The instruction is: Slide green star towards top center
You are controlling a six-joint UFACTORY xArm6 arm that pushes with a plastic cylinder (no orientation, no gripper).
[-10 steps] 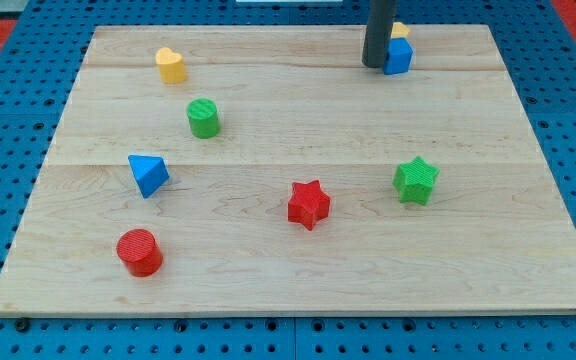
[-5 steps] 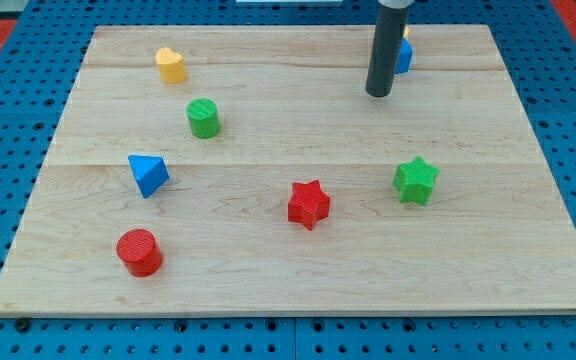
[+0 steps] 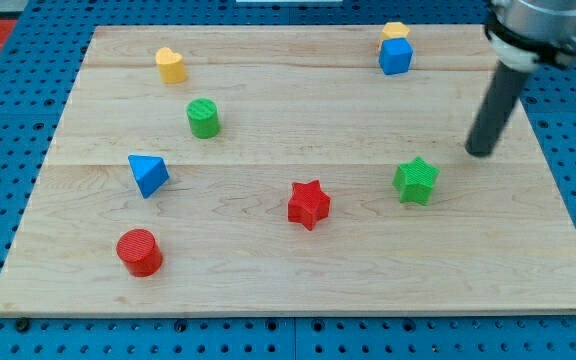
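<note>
The green star lies on the wooden board at the view's right of centre. My tip rests on the board to the star's upper right, a short gap away and not touching it. The dark rod rises from there towards the view's top right.
A red star lies left of the green star. A blue cube and a yellow block sit at the top. A green cylinder, yellow heart, blue triangular block and red cylinder lie on the left.
My tip has moved from beside the blue cube at the top down and to the right, ending near the green star's upper right. No block has moved.
</note>
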